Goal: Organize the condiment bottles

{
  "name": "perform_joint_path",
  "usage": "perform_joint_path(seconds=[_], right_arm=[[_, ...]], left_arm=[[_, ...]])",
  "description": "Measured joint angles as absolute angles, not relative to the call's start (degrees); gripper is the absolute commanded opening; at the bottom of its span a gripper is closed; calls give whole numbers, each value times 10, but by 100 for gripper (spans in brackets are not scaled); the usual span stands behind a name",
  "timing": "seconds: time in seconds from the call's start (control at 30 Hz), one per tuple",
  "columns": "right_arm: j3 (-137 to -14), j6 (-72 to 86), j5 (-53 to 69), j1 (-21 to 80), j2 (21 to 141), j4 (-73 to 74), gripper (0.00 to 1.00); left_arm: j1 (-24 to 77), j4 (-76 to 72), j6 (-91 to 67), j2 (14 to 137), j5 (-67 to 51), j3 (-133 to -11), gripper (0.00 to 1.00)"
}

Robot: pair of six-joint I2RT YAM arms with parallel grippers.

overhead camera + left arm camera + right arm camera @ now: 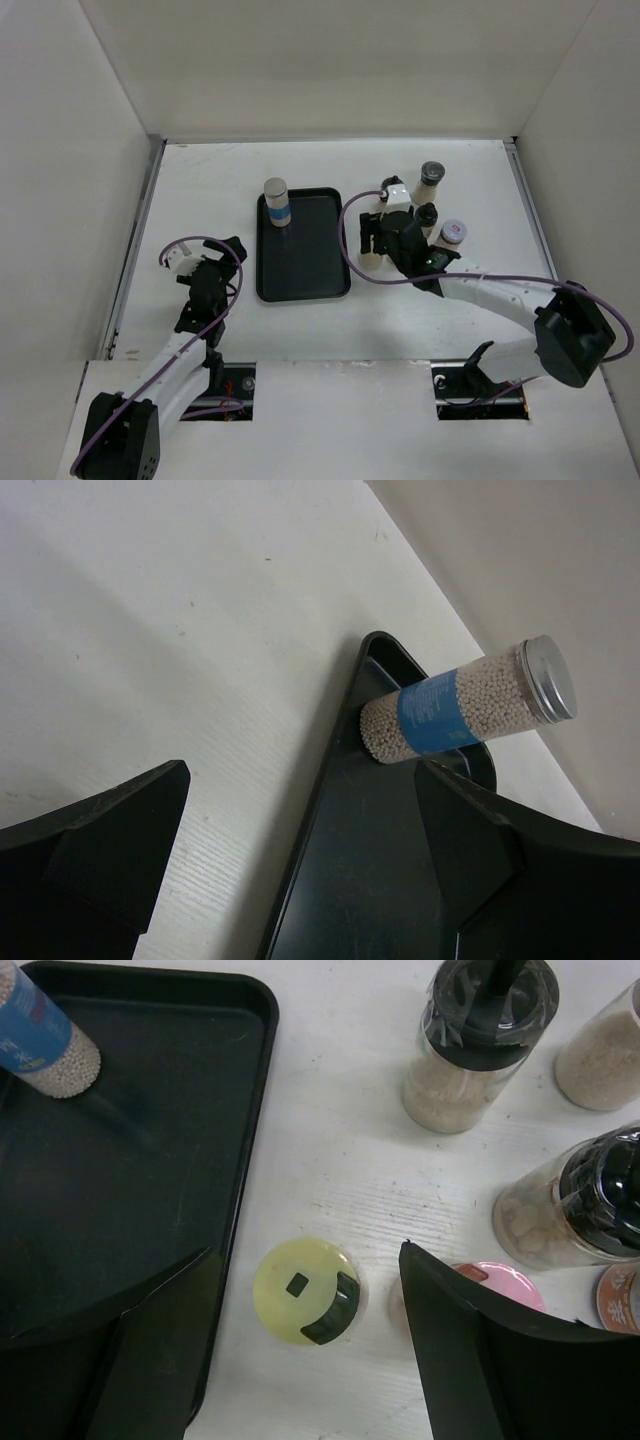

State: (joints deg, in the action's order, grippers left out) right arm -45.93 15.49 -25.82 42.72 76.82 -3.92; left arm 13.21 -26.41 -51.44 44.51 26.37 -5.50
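Since my right fingers (480, 1360) are spread wide and empty straight above the cream cap (300, 1295), I reckon the next job is dropping onto that bottle and carrying it into the tray (150, 1160), which sits just to its left. One bottle is in there already, the blue one (277, 205), upright in the far-left corner. The others stand in a cluster on the surface (330, 330) right of the tray. What worries me is that the pink cap (505, 1282) is just beside the cream one and half hidden behind one of my fingers, so coming down off-centre could land a finger on it or shove it into the black-capped bottle (480, 1035) beyond. They look like tall skinny bottles, easy to topple. A skewed pinch could also tip the cream one against the tray rim. My left fingers (90, 860) hang wide open with nothing in them, near the tray's left side.
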Motion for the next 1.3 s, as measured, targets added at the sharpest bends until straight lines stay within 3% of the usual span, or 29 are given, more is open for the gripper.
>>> perform_joint_path(seconds=[0.23, 0.57, 0.93, 1.3], right_arm=[[-460, 167, -255, 427, 809, -38, 74], [-479, 177, -253, 427, 842, -31, 46], [-591, 163, -270, 467, 853, -15, 46], [-824, 141, -227, 545, 1114, -69, 47]], left_arm=[[132, -266, -514, 443, 266, -55, 100], [132, -267, -514, 440, 267, -55, 100], [117, -267, -516, 427, 267, -55, 100], [75, -259, -554, 421, 256, -46, 100]])
